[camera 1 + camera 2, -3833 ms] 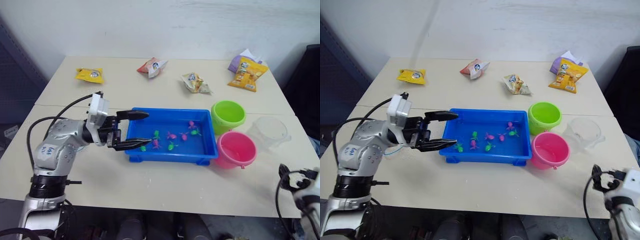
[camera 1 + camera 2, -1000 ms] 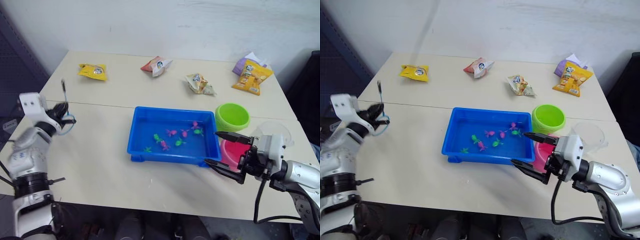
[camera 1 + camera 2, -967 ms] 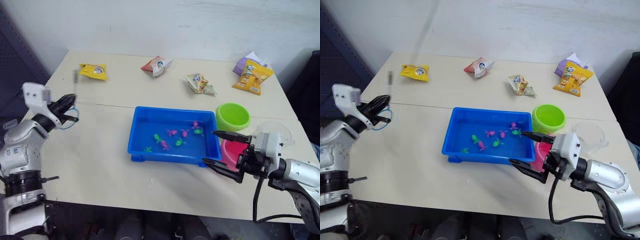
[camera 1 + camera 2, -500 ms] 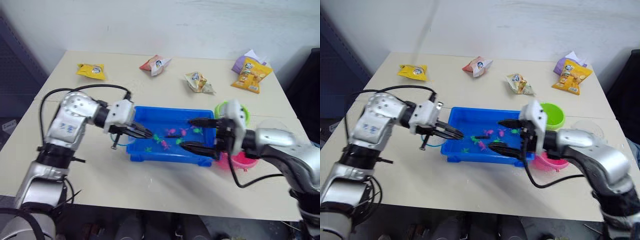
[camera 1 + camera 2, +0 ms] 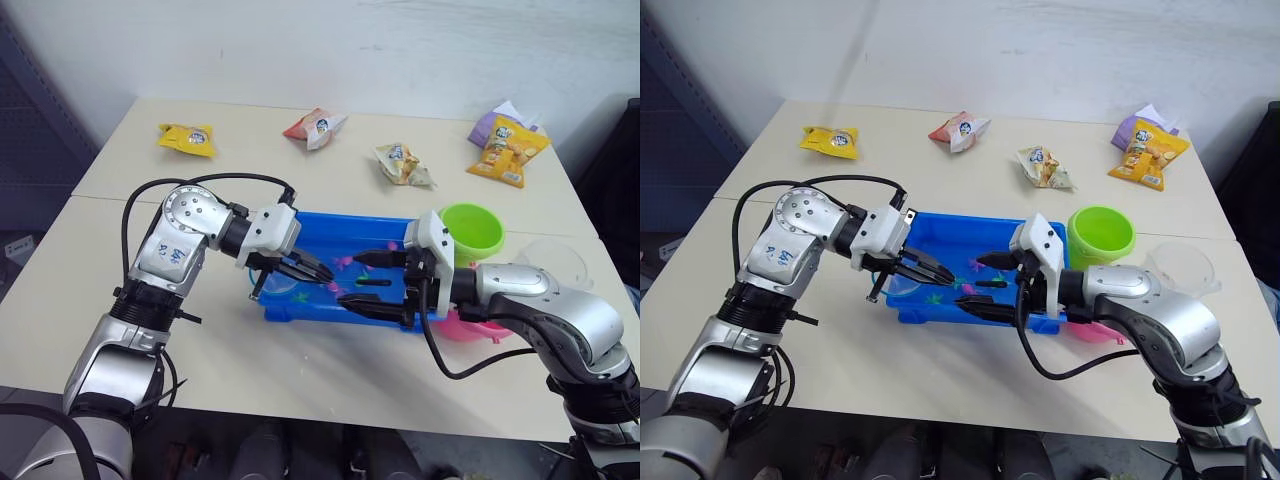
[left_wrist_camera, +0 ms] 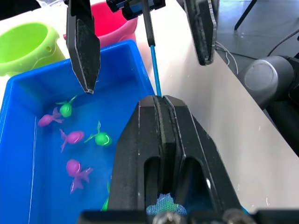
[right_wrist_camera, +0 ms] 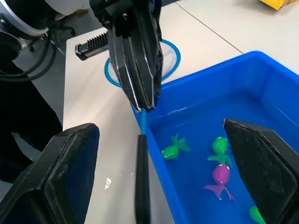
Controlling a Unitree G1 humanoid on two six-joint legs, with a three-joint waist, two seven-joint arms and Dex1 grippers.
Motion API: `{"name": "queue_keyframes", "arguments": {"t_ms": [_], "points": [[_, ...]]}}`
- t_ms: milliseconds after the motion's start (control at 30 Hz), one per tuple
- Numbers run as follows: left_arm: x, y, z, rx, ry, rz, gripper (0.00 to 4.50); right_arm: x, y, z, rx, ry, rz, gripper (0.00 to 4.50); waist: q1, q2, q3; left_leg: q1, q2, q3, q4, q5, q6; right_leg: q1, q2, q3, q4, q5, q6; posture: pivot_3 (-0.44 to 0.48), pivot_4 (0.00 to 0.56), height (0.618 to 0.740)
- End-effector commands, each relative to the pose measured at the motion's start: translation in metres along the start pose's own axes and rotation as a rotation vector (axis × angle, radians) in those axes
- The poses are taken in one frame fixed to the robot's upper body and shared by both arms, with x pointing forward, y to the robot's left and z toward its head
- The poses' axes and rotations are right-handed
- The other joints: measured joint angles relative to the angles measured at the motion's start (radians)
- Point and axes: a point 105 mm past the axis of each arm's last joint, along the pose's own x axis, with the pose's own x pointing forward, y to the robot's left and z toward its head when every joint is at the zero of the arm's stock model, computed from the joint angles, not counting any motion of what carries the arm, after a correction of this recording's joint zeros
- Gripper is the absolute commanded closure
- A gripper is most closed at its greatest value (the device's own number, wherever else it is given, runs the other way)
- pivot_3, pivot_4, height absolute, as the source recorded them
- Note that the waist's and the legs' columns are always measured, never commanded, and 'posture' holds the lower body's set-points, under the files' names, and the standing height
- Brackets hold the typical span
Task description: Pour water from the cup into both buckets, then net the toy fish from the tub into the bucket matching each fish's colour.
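Reaching toward each other at the centre of the head view, both arms meet over the shallow bright blue plastic tub (image 5: 340, 217) on the pale worktop (image 5: 250, 370). The left claw (image 5: 316, 274) is closed on the small blue-rimmed hoop net (image 7: 170, 56). The right claw (image 5: 372, 280) stands wide open, one finger on each side of the net's thin handle. To the right of the tub sit the lime green plastic bucket (image 5: 472, 225) and, partly behind the right arm, the pink plastic bucket (image 5: 478, 326). The clear plastic measuring cup (image 5: 560, 262) stands upright at the right edge of the frame.

Along the left wrist view, the two fingers are pressed together at centre frame on the blue part of the handle. The handle runs up between the right claw's spread fingers at the top. Tiny pink and green plastic fish (image 6: 74, 137) lie in the tub at lower left.

From the right wrist view, the hoop lies past the tub's rim, over the worktop at upper centre. The handle points down the middle of the frame.

This looks like a handover, and timing is the risk. Should the left claw let go before the right one closes, the net would likely drop into the tub. The handle is thin, so an off-centre pinch could let it twist or slip. A finger dipping low might knock the rim and slop water.
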Motion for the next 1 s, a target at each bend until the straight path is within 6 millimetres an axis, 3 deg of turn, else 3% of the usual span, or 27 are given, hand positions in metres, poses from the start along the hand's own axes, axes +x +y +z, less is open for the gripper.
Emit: {"name": "queue_keyframes", "arguments": {"t_ms": [33, 667, 800, 1000], "points": [[0.001, 0.000, 0.003, 0.013, -0.006, 0.005, 4.46, -0.003, 0.005, 0.011, -0.039, -0.037, 0.011, 0.00, 0.000, 0.000, 0.000, 0.000, 0.000, 0.000, 0.000, 0.000, 0.000, 0.000, 0.000, 0.000, 0.000, 0.000, 0.000, 0.000, 0.150, 0.738], [0.011, 0.002, 0.007, 0.018, -0.006, 0.004, 4.46, 0.005, 0.006, 0.005, -0.032, 0.044, 0.026, 0.00, 0.000, 0.000, 0.000, 0.000, 0.000, 0.000, 0.000, 0.000, 0.000, 0.000, 0.000, 0.000, 0.001, 0.000, 0.000, 0.000, 0.150, 0.738], [0.012, 0.002, 0.009, 0.017, -0.026, 0.012, 4.50, 0.003, 0.006, 0.003, -0.026, 0.040, 0.023, 1.15, 0.001, 0.000, 0.000, 0.000, 0.000, 0.000, 0.000, 0.000, 0.000, 0.000, 0.000, 0.000, 0.002, 0.000, 0.000, 0.000, 0.150, 0.738], [0.012, 0.000, 0.007, 0.013, -0.018, 0.014, 4.50, 0.002, 0.008, 0.004, -0.038, 0.020, 0.019, 4.26, 0.000, 0.000, 0.000, 0.000, 0.000, 0.000, 0.000, 0.000, 0.000, 0.000, 0.000, 0.000, 0.002, 0.000, 0.000, 0.000, 0.150, 0.738]]}}
